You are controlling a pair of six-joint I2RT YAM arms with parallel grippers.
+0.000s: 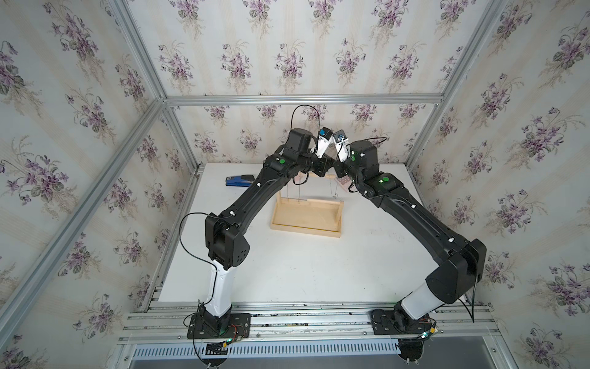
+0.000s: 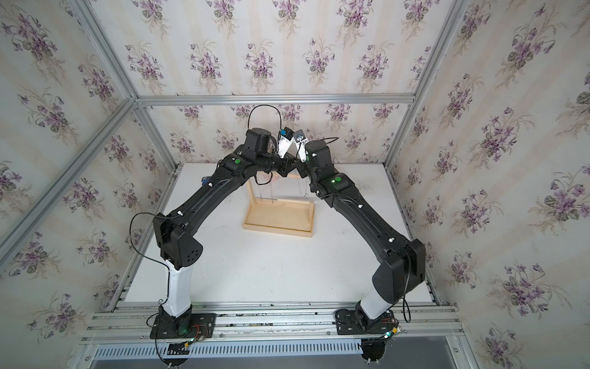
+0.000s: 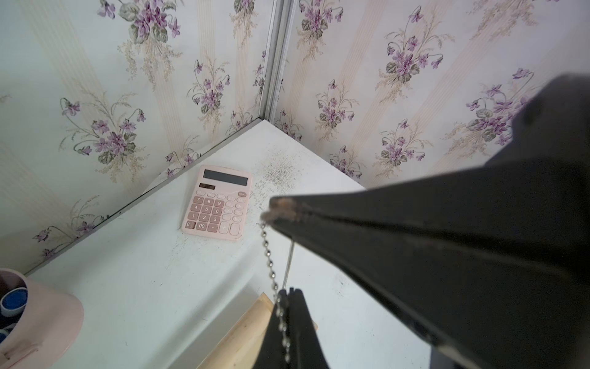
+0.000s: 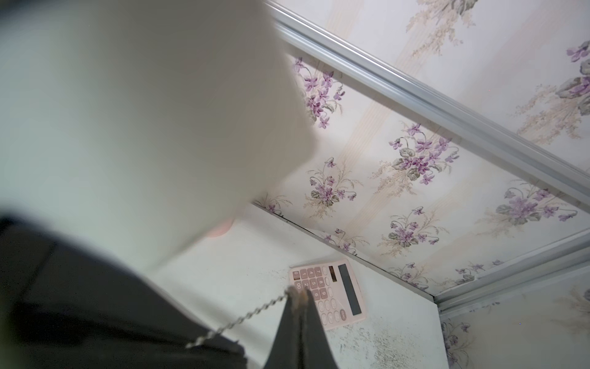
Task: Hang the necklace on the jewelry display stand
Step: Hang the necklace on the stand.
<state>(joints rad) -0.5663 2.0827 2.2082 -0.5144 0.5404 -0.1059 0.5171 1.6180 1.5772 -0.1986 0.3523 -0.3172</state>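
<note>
You see the necklace (image 3: 269, 262), a ball chain, stretched between the two grippers above the jewelry display stand (image 1: 305, 231). The left gripper (image 3: 290, 292) is closed on one part of the chain, and the right gripper (image 4: 300, 295) is closed on another part. The stand is on the white counter (image 1: 287, 271), toward the back wall. Thin strands hang down over its shallow tray. Behind the stand lie a pink calculator (image 3: 220, 204) and a pink cup (image 3: 48, 319) with a blue and white round item (image 3: 12, 302) inside. A blue stapler (image 1: 239, 181) lies at the left side.
</note>
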